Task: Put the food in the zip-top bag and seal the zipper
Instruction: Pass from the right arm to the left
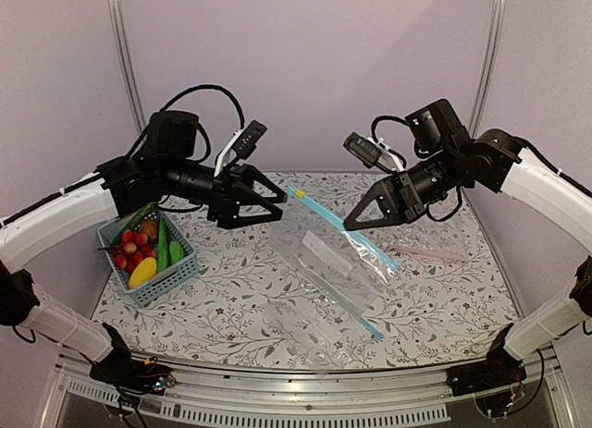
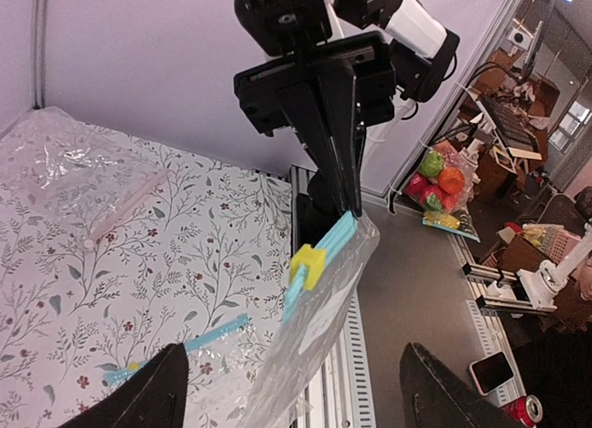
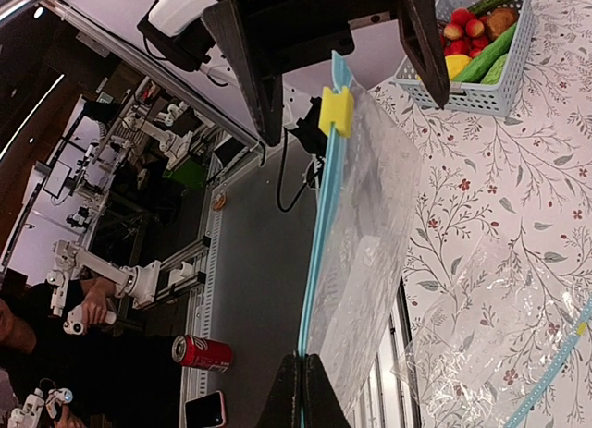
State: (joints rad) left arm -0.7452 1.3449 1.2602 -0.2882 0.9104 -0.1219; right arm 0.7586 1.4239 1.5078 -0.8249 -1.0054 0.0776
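Note:
My right gripper is shut on the light-blue zipper of the clear zip-top bag and holds it in the air, with the bag hanging below. A yellow slider sits at the zipper's far end. My left gripper is open. Its fingers stand either side of the slider end without touching it. The food lies in the basket: a yellow oblong and a short light-green oblong.
A grey-blue basket at the left also holds red berries and a long dark-green vegetable. A larger clear bag with a blue strip lies flat at the front centre. A clear bag with a pink strip lies at the right.

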